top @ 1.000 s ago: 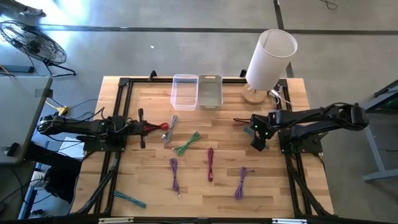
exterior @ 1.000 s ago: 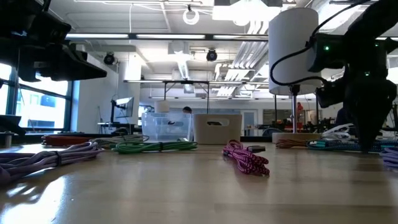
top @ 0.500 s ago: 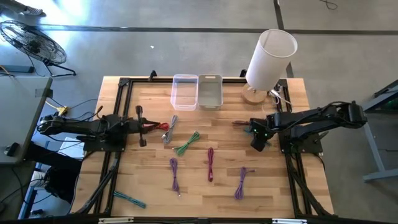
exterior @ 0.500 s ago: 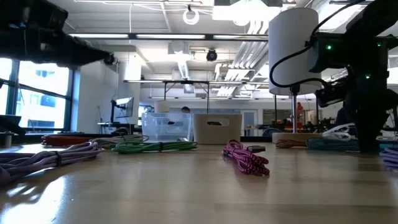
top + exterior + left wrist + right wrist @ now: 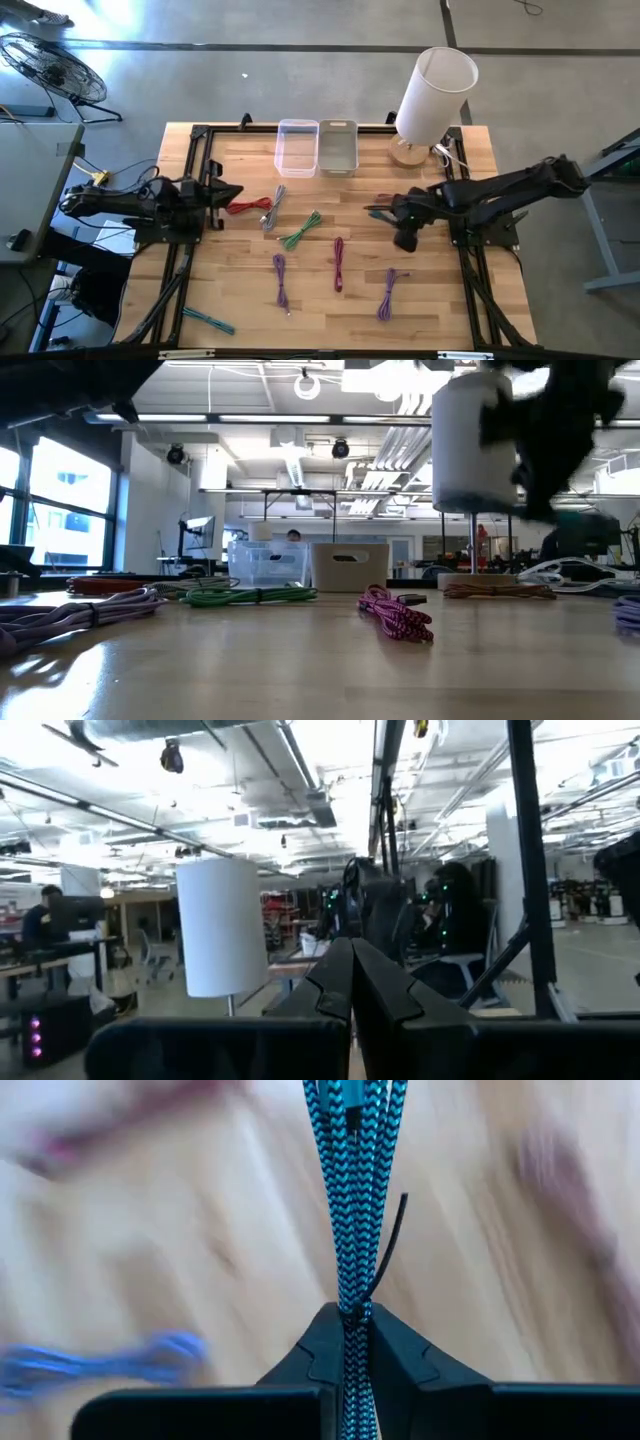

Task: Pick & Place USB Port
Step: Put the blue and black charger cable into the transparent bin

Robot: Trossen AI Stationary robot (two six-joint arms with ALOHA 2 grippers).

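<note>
My right gripper (image 5: 388,212) hangs above the table's right middle, shut on a teal-and-black braided USB cable bundle (image 5: 352,1190). The bundle also shows in the high view as a short cable (image 5: 373,210) past the fingertips. My left gripper (image 5: 226,193) is shut at the left edge and holds nothing; in its own wrist view its fingers (image 5: 350,982) point level across the table. A clear container (image 5: 297,147) and a grey bin (image 5: 337,147) stand at the far edge. My right gripper pinches the coiled bundle at its black tie (image 5: 350,1312) between its two fingers, several strands together. The fingers slant down toward the table's left and lie along the strands. The bundle stretches out past the fingertips, lifted clear of the wood.
Other coiled cables lie on the wood: red (image 5: 250,206), grey (image 5: 274,208), green (image 5: 300,230), magenta (image 5: 338,262), two purple (image 5: 281,280) (image 5: 388,293), and teal (image 5: 208,319) at the near left. A white lamp (image 5: 435,95) stands at the far right.
My right gripper has risen and gone toward the table's left, lifting the teal cable clear of the table where it lay. My left gripper has risen, tipped up and drawn slightly toward the left edge.
</note>
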